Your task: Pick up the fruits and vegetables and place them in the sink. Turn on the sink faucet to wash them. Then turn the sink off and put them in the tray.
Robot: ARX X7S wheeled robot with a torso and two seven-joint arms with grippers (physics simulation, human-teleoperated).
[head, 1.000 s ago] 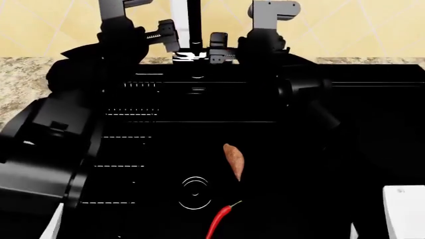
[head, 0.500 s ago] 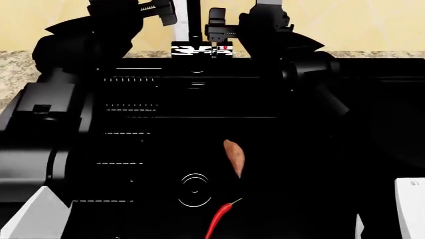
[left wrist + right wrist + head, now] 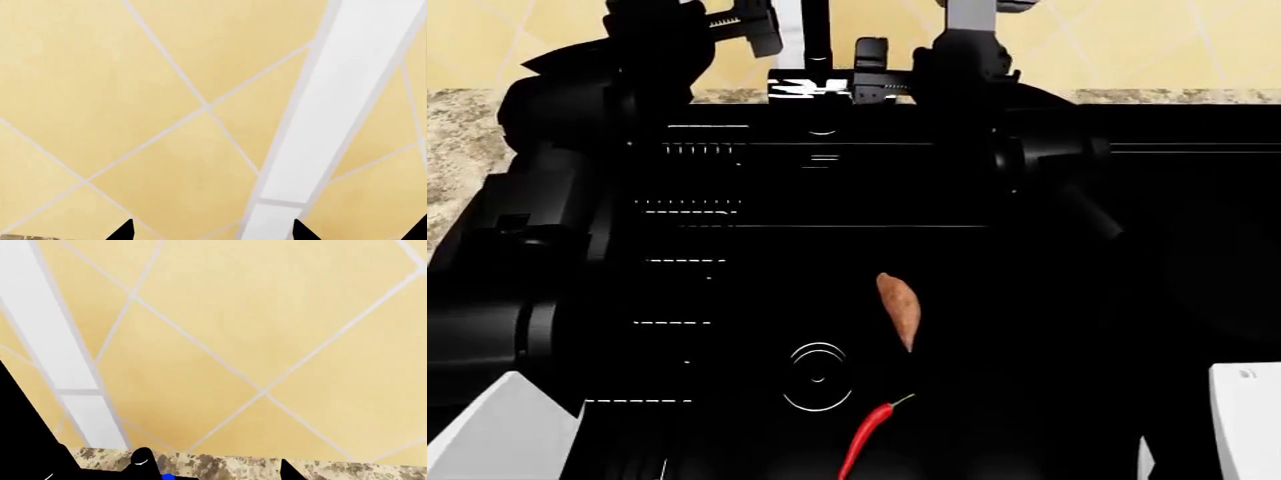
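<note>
Left wrist view: yellow tiled wall [image 3: 133, 100] with a white strip; only dark tips of the left end effector [image 3: 210, 232], its opening cannot be told.
Head view: sweet potato [image 3: 900, 309] and chili pepper [image 3: 869, 437] lie in the sink [image 3: 747, 290], near the drain ring [image 3: 817, 377]; both end effectors flank the sink faucet [image 3: 817, 50].
Right wrist view: right end effector [image 3: 213, 470] faces wall above granite table [image 3: 220, 465]; opening unclear.
</note>
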